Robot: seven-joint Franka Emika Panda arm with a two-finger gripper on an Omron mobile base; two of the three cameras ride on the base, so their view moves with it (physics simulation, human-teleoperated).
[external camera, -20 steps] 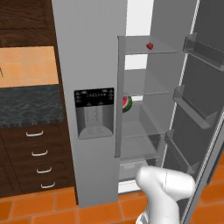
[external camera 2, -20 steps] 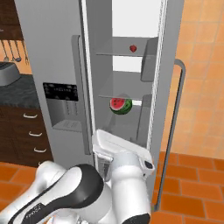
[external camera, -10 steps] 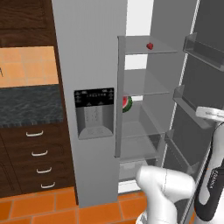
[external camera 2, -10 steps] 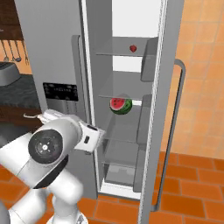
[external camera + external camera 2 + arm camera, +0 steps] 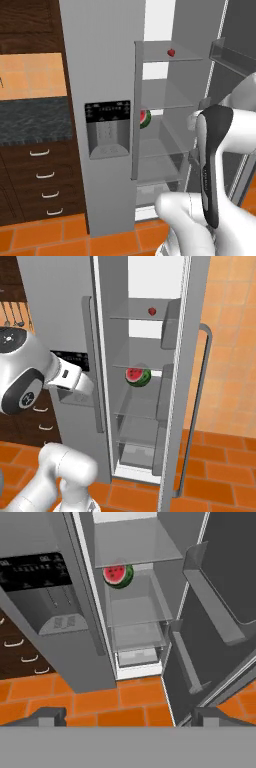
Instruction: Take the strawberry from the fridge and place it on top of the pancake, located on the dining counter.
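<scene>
Jaws wide, empty; we risk grabbing melon (image 5: 138, 376) vs berry (image 5: 152, 311) on fridge (image 5: 65, 301) top shelf.

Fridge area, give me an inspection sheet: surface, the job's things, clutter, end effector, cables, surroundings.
Surface: glass shelves inside the fridge; its right door stands open.
Job's things: strawberry sits alone on the top shelf, untouched. Pancake and dining counter: nothing seen.
Clutter: watermelon slice on a lower shelf, below the strawberry.
End effector: end effector open, nothing between its fingertips, pointing at the lower part of the fridge and the floor, well short of the shelves.
Cables: nothing seen.
Surroundings: water dispenser panel on the closed left door, dark wood drawers under a black-speckled countertop, orange tiled floor.
</scene>
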